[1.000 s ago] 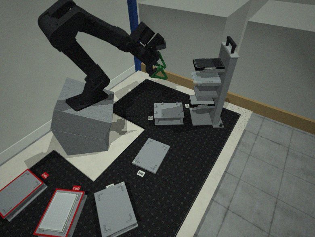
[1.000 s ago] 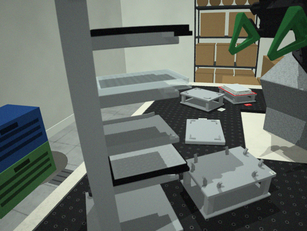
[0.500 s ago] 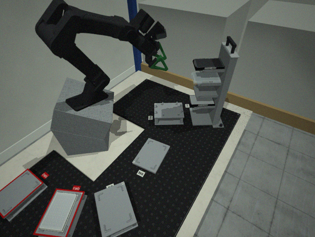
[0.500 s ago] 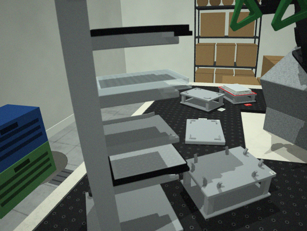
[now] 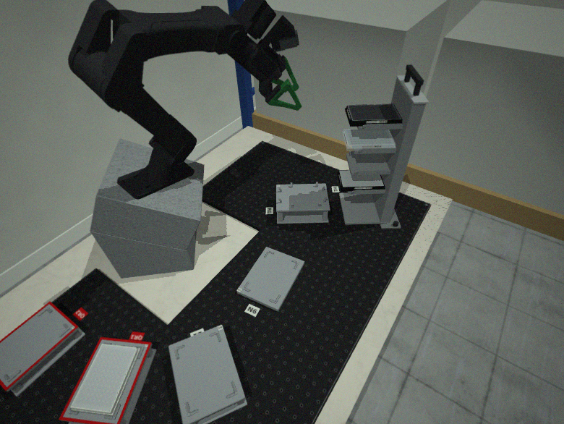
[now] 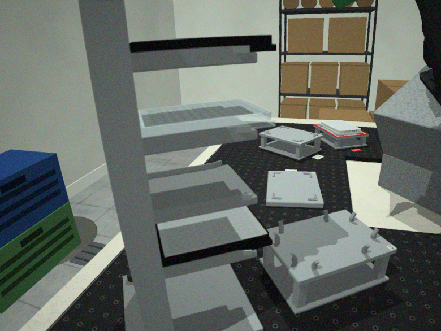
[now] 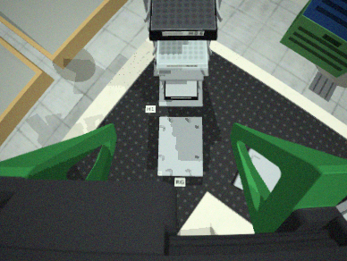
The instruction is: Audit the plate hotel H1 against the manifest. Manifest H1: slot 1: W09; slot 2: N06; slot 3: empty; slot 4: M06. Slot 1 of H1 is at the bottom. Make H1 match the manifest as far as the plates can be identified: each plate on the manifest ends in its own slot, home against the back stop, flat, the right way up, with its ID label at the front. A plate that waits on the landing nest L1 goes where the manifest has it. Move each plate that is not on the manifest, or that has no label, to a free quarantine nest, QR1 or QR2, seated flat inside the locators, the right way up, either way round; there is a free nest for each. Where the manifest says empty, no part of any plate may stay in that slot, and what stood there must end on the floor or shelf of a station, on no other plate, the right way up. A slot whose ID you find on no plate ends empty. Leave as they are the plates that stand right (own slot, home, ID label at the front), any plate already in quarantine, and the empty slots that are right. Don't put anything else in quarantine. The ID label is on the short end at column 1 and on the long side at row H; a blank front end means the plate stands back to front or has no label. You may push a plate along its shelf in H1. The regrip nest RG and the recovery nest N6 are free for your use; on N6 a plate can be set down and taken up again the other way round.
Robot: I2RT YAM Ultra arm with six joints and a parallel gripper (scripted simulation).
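From above, the arm's green fingers (image 5: 283,93) hang high and spread wide with nothing between them, well left of the plate hotel H1 (image 5: 403,150), where a black plate (image 5: 372,113) fills the top shelf. Side on, a clear plate (image 6: 199,115) sits one shelf below, another black plate (image 6: 213,238) in the bottom slot. Down the wrist, the regrip nest (image 7: 181,145) lies nearer than H1.

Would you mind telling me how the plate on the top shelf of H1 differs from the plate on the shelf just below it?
The top plate is black and opaque; the plate below it is clear, so its wells show through the walls in the exterior view. The top plate also looks thinner from the side, while the clear plate stands taller. Both lie flat on their own shelves of the plate hotel, and the open gripper touches neither.
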